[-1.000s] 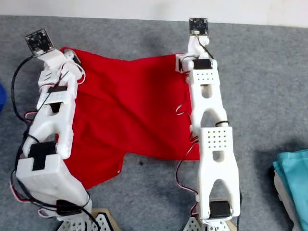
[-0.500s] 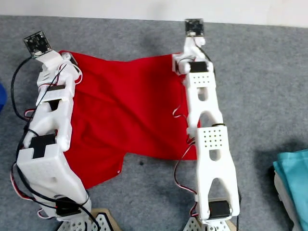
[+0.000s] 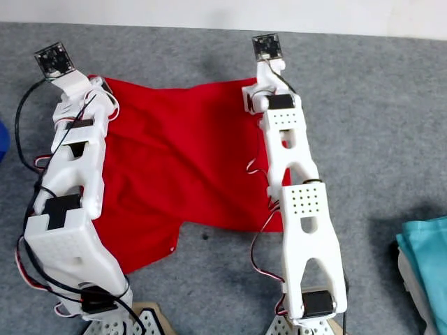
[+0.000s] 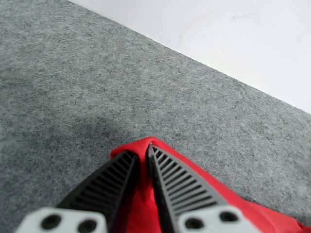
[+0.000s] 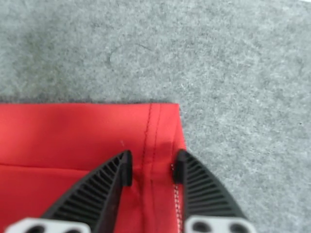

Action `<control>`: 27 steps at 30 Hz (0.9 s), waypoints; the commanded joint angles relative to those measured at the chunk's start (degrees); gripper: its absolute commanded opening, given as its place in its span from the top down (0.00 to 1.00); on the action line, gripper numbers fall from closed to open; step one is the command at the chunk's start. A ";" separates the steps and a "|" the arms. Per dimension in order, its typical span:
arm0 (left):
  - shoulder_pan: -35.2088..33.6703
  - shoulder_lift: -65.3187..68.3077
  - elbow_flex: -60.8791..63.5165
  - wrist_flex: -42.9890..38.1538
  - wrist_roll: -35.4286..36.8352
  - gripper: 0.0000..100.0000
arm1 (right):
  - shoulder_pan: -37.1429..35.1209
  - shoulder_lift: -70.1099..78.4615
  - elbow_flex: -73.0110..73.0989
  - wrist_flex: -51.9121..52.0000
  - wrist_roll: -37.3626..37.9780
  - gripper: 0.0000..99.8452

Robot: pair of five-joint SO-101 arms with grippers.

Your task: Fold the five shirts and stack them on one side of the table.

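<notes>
Your left gripper (image 4: 143, 161) pinches the far-left corner of the red shirt (image 3: 181, 160), spread on the grey table (image 3: 377, 105); your right gripper (image 5: 151, 167) straddles its far-right hem, jaws apart.

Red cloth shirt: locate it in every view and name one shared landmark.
High view: red cloth shirt spread flat, left of centre.
Left wrist view: one corner at the left pincer.
Right wrist view: stitched hem corner under the right pincer.
Shared landmark: grey felt table around it.
</notes>
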 commanded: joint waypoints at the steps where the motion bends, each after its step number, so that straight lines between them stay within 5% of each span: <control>1: 0.22 -0.31 -2.24 0.09 -0.26 0.99 | -0.31 -0.31 -1.10 -1.10 2.99 0.91; 8: 0.13 -0.22 -2.15 0.09 -0.26 0.99 | 0.75 -0.75 -3.21 -0.31 2.29 0.98; 17: -0.22 -1.27 -4.70 0.79 2.99 0.99 | 0.84 -3.47 -18.24 13.41 1.23 0.99; 22: -2.42 -4.79 -13.93 15.82 9.58 0.99 | 0.84 -7.52 -30.99 26.77 -0.35 0.99; 27: -4.18 -8.66 -24.40 30.86 9.85 0.99 | 2.68 -17.80 -28.97 36.09 -0.70 0.99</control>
